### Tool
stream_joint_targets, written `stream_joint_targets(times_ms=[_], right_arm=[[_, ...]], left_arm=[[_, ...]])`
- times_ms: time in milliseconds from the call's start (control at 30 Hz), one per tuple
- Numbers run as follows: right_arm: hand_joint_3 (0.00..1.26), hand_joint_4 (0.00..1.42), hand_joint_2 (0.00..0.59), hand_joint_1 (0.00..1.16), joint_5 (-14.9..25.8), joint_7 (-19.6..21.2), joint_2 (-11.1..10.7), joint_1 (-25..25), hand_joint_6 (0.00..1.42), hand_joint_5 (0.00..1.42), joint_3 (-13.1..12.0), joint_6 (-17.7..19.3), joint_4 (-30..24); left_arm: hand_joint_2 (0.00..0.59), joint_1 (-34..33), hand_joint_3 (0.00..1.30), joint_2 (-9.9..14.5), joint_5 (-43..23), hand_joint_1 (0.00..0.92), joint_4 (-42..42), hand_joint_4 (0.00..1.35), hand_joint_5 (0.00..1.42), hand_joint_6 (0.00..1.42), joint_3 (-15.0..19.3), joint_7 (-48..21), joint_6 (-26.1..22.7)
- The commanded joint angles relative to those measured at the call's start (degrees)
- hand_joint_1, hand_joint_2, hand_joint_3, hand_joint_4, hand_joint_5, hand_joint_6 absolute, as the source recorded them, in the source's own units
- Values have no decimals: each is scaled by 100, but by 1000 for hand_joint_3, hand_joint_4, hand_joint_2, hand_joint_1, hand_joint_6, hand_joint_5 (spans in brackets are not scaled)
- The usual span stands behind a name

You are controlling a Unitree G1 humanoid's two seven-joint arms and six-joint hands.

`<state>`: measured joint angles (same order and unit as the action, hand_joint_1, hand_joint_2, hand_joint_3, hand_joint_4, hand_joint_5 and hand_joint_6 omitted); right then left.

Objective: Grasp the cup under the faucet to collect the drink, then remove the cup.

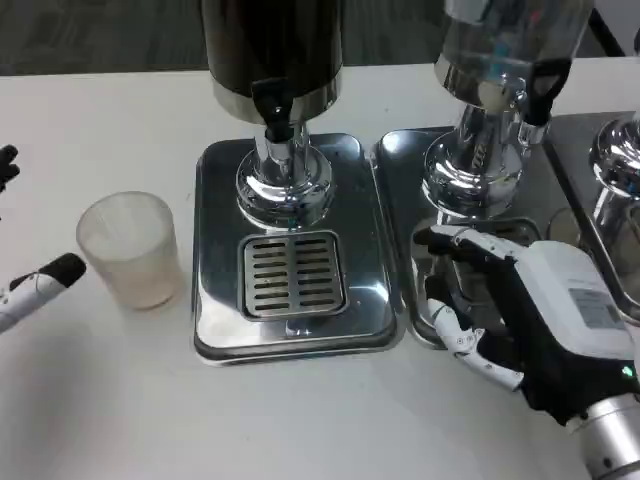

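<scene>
A translucent plastic cup (128, 248) stands upright on the white table, left of the steel drip tray (215, 300). It is not beneath the black faucet (272, 108) of the dark dispenser (272, 45). My left hand (32, 284) shows at the picture's left edge, fingers spread, a short gap away from the cup and holding nothing. My right hand (525, 320) hovers over the front of the right-hand tray (398, 165), its fingers (450, 240) apart with nothing plainly between them.
A slotted grate (292, 272) lies in the left tray below the faucet. A second, clear dispenser (500, 60) with its own black tap stands on the right tray, and a third chrome base (615, 160) sits at the far right. White table runs along the front.
</scene>
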<state>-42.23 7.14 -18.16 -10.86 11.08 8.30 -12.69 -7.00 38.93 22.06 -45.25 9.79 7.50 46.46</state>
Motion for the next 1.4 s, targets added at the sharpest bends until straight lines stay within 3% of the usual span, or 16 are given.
stream_joint_targets(times_ms=[33, 433, 800, 1400], right_arm=[[325, 342, 494, 385, -6, -9, 43, 48, 357, 349, 46, -33, -54], [325, 362, 494, 386, -29, -18, 121, 151, 377, 366, 182, -58, -38], [339, 373, 494, 386, -21, -9, 181, 254, 402, 381, 257, -48, 47], [346, 385, 494, 386, -12, -23, 165, 276, 426, 383, 275, -66, 45]], left_arm=[[0, -343, 0, 163, 163, 0, -491, 0, 79, 204, -304, 107, 12], [0, -1004, 0, 272, 424, 68, -1369, 0, 135, 268, -1012, 277, -156], [0, -1462, 0, 320, 446, 73, -1891, 0, 146, 274, -1459, 291, -422], [0, -2109, 0, 179, 488, 76, -2383, 0, 187, 324, -2052, 255, -535]])
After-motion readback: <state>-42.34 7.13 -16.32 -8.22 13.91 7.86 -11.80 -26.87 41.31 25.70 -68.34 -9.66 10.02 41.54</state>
